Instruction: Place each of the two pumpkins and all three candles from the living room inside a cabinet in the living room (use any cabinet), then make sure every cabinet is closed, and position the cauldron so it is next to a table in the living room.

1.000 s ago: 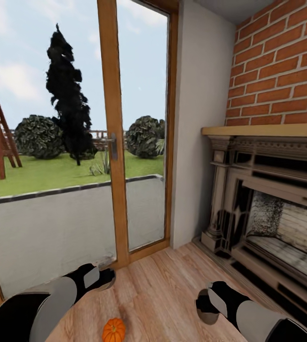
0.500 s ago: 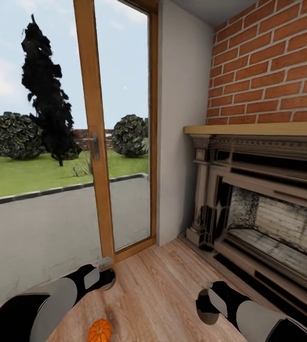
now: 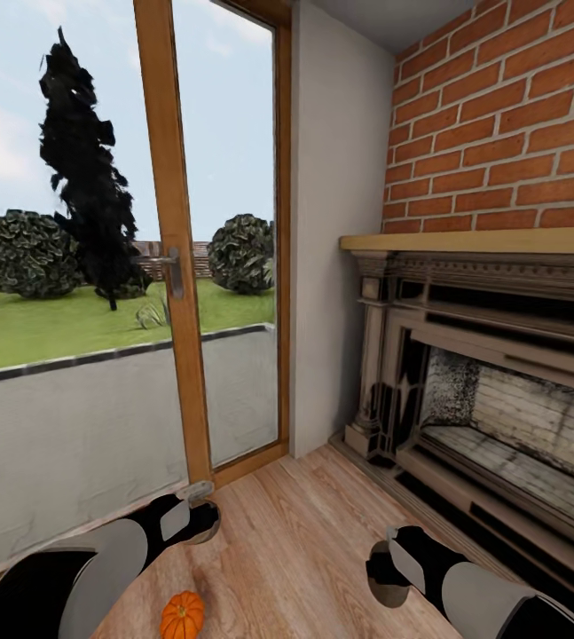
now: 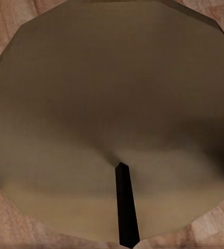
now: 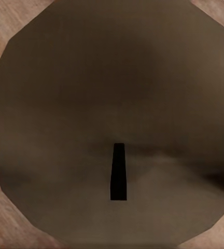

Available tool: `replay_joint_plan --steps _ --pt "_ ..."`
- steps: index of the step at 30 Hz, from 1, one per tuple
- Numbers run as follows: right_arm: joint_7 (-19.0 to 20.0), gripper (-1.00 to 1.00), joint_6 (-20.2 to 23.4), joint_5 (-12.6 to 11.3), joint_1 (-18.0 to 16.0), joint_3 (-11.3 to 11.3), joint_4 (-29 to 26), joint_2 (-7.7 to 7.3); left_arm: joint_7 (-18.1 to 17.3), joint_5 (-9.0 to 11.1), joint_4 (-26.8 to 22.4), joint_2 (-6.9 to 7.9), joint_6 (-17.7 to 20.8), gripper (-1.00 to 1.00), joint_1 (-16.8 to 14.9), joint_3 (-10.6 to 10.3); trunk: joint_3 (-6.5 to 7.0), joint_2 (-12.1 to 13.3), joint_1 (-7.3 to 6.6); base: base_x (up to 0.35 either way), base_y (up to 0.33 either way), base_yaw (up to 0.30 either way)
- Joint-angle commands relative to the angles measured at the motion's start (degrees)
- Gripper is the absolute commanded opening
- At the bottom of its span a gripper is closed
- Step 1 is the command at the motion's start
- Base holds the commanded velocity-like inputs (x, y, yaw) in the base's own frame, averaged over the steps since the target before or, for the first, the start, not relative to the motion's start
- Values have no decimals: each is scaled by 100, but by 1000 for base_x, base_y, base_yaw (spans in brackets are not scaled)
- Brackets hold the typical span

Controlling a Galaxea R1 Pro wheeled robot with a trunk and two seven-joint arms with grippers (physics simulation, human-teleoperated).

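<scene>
One small orange pumpkin (image 3: pixel 183 615) lies on the wooden floor at the bottom edge of the head view, between my two arms and nearer the left one. My left gripper (image 3: pixel 200 522) is tucked in low just above and behind it, apart from it. My right gripper (image 3: pixel 381 575) hangs low to the pumpkin's right. In each wrist view a wick shows as a single dark bar (image 4: pixel 124 203) (image 5: pixel 119 172) over a round tan surface (image 4: pixel 112 93), the top of a candle held in that gripper. Cabinet, cauldron and table are out of view.
A tall glass door with a wooden frame (image 3: pixel 178 266) stands ahead on the left, garden beyond it. A brick wall with a fireplace (image 3: pixel 491 390) and its wooden mantel (image 3: pixel 473 241) runs along the right. A white wall corner (image 3: pixel 335 266) lies between them. Wooden floor (image 3: pixel 295 532) stretches ahead.
The whole head view has swung to the right, so door and pumpkin sit further left in the picture and more fireplace shows. Both arms keep their pose.
</scene>
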Motion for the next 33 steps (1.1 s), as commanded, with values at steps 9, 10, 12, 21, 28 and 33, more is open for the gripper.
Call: replay_joint_plan --steps 9,10,12,21,28,33 --pt "-36 -100 71 -69 -1 33 -21 -11 19 39 6 -2 7 -100 -7 4 -11 -4 0 0 0 -173" --pt "-38 -100 73 -69 -1 34 -21 -11 19 39 6 -2 7 -100 -7 4 -13 -4 0 0 0 -294" --pt "-37 -100 74 -69 -1 34 -21 -9 19 41 6 -2 7 -100 -7 4 -18 -4 0 0 0 -295" --pt "-37 -100 76 -69 -3 33 -19 -14 19 38 6 -2 7 -100 -7 4 -41 -4 0 0 0 -297" --pt "-36 -100 76 -69 -1 33 -20 -14 19 36 6 -2 7 -100 -7 4 -47 -4 0 0 0 -298" --pt "-39 -100 76 -69 -2 33 -20 -14 19 42 6 -2 7 -100 -7 4 -46 -4 0 0 0 -299"
